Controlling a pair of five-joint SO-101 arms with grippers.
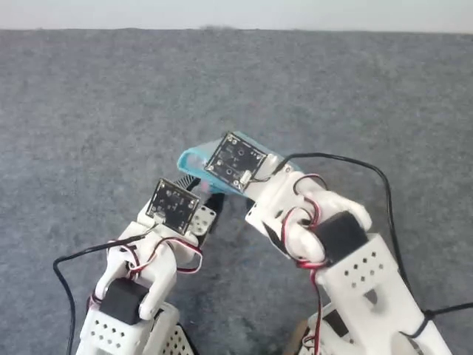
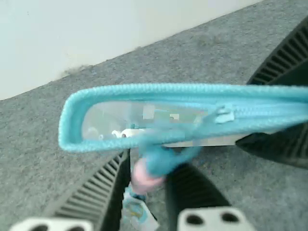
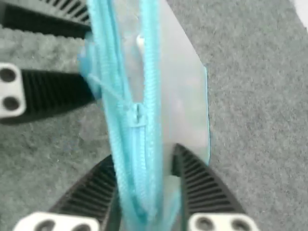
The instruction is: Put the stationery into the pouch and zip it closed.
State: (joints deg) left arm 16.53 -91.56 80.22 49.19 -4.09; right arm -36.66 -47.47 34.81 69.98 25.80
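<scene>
The pouch (image 2: 183,103) is held above the tabletop (image 1: 89,111), between the two arms. One end is pinched by the right fingers (image 3: 202,185), which are closed on its woven teal zip edge. The pink-and-blue pull (image 2: 147,173) (soft and rounded) is between the closing left fingers (image 2: 187,187), just beside that edge. The pouch wall is clear, smooth plastic bound in ribbed teal fabric. The tabletop is covered in grey, felt-like cloth.

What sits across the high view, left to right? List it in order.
Left arm → pouch, its blue end held up off the grey table → right arm.
</scene>
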